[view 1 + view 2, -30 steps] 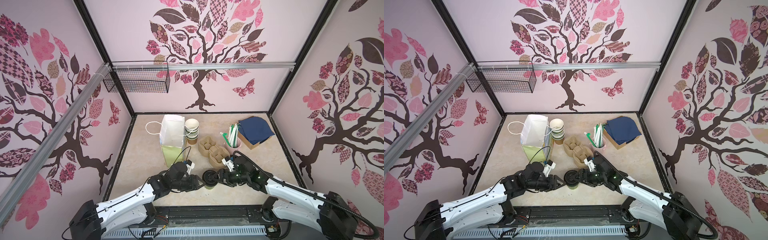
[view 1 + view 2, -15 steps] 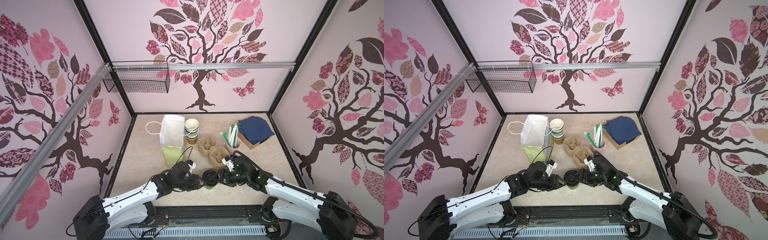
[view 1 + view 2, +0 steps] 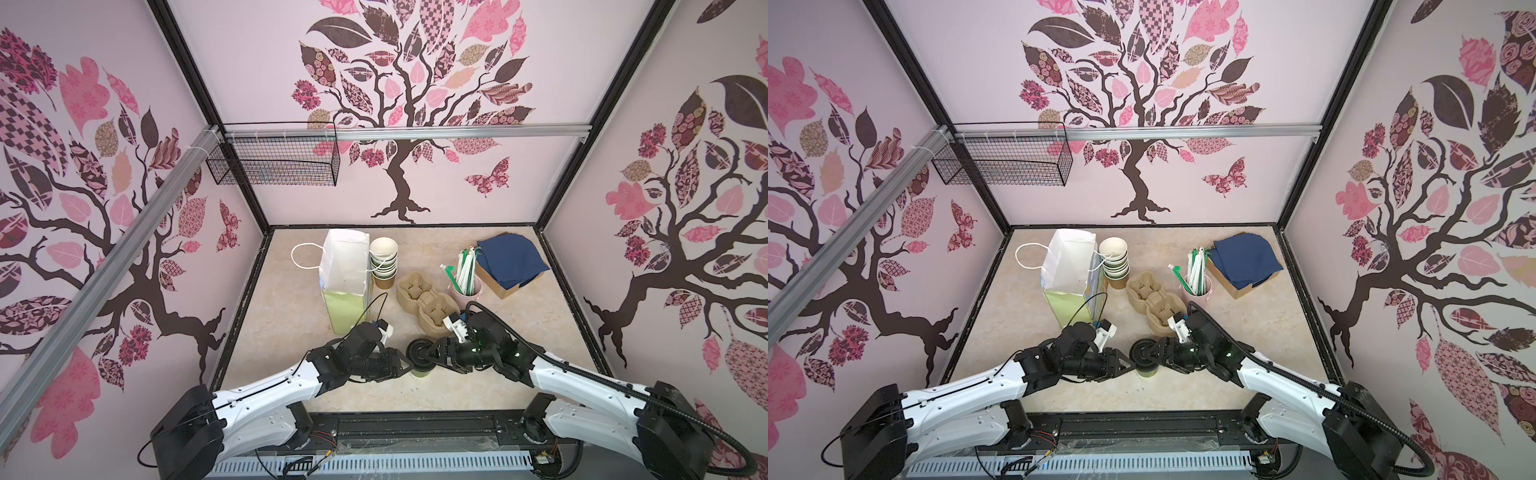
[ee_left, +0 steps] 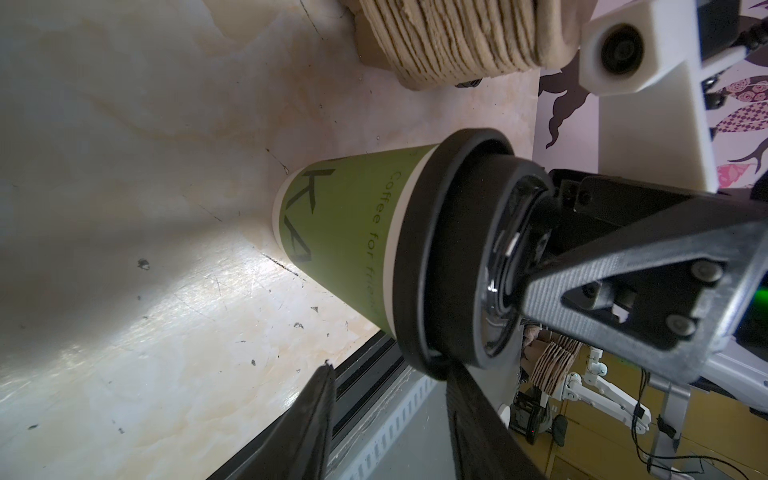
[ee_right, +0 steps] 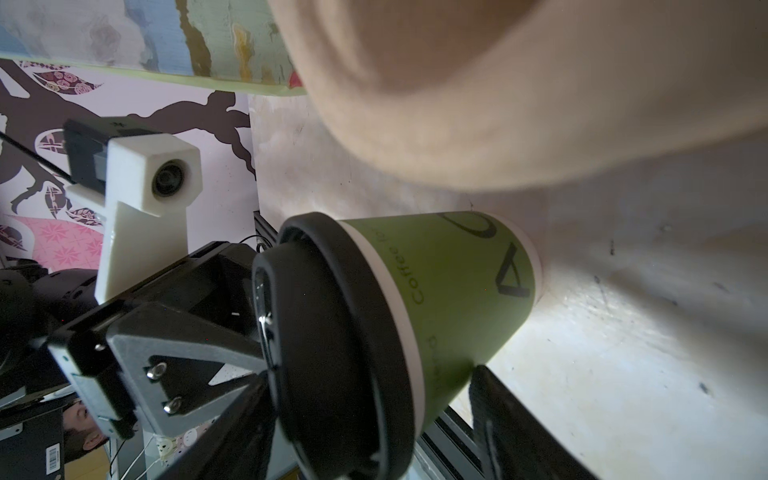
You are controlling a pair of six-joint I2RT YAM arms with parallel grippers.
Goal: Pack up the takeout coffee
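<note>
takeout coffee: 1 green paper cup with dark lettering, capped by a black sip lid, upright on the near middle of the table. the left claw meets it from the left, the right claw from the right; both have jaws apart, not clamped, 1 finger of each touching the lid. far right, a pink cup holds wrapped straws and a cardboard box holds blue napkins; far left stands a white bag.

Takeout coffee: green paper cup wearing a black sip lid.
Pose: standing upright.
Place: sitting near the worktop's front edge.
</note>
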